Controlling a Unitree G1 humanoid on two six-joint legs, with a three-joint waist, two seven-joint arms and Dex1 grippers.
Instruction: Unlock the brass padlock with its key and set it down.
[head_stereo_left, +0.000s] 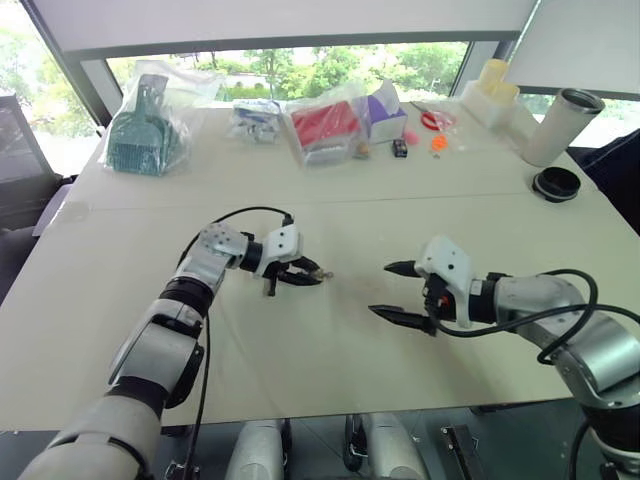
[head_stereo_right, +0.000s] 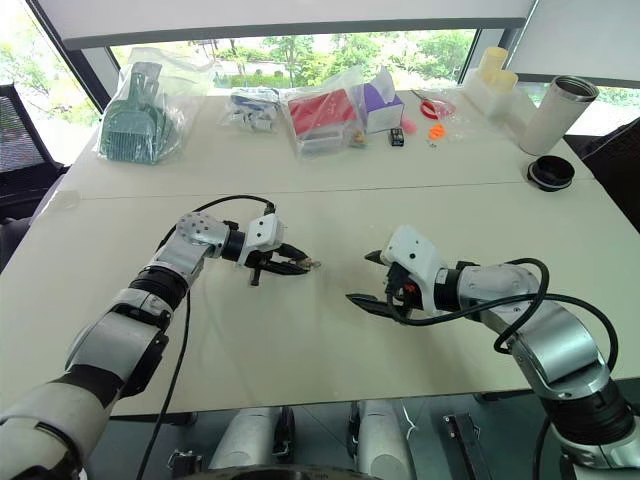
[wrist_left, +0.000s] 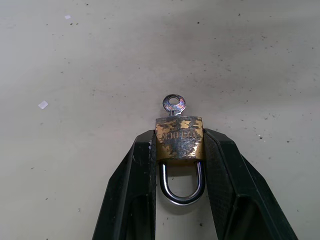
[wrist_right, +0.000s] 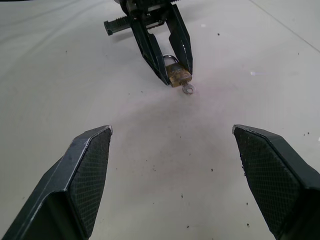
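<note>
Big cream table (head_stereo_left: 330, 350) takes up most of the scene, bagged odds and ends along its far edge. Right claw (head_stereo_left: 393, 291) hangs over the middle, fingers spread wide, nothing in them. Left claw (head_stereo_left: 310, 274) is pinched on the brass padlock (wrist_left: 179, 138), squeezing its body from both sides, with the key (wrist_left: 173, 105) sticking out of the bottom.

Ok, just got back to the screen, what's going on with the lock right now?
The left end effector is shut on the brass padlock, pinching its body between the two fingers just above the table. The key is in the lock, its round head sticking out past the fingertips. The shackle looks closed. The right end effector is open and empty, facing the lock across a gap.
</note>
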